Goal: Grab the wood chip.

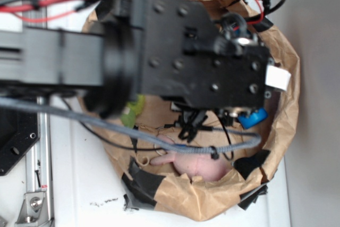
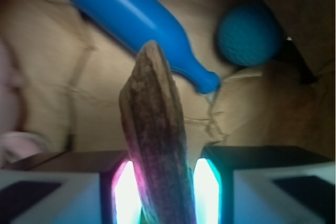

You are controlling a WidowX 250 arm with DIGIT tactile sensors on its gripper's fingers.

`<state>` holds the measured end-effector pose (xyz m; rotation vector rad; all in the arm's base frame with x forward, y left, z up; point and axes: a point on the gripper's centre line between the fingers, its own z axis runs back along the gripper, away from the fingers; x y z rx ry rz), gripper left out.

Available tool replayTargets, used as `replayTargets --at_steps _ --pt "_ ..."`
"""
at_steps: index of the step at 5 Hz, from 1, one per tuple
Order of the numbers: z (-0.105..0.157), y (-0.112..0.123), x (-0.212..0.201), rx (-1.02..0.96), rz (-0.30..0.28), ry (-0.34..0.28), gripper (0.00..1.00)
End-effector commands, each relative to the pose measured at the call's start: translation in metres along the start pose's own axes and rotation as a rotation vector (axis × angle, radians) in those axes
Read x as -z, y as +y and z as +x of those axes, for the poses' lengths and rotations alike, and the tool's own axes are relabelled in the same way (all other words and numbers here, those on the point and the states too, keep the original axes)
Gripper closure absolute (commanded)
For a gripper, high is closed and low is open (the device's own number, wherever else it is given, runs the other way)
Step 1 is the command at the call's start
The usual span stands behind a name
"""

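The end effector is closed on the wood chip: in the wrist view its two pads sit tight against either side of the chip's lower part, glowing pink on one side and teal on the other. The chip is dark brown with lengthwise grain and stands nearly upright between the pads, its pointed upper end leaning slightly and reaching up in front of the blue bottle. That bottle lies on its side across the upper part of the wrist view, its narrow neck pointing down to the right, resting on crinkled tan paper. Just past the bottle's neck sits a blue ball with a dimpled surface, apart from the bottle. At the left edge of the wrist view a pale pink thing shows only as a blur. In the exterior view the black arm with red cables covers most of a round brown paper basket patched with black tape, which stands on a white table. Inside the basket a pink soft toy lies near the lower wall, a green object peeks out beneath the arm, and a bit of blue shows at the right; the chip itself is hidden there.
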<state>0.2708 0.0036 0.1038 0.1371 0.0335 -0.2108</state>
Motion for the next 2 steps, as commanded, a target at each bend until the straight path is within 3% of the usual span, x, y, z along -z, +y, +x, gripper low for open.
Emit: replayTargets --at_steps 1,2 --pt "-0.0044 -0.0098 -0.0337 -0.138 -0.187 -0.011 1.0" --pt "-0.0022 -0.0059 -0.0307 -0.148 -0.182 0.025 1.0"
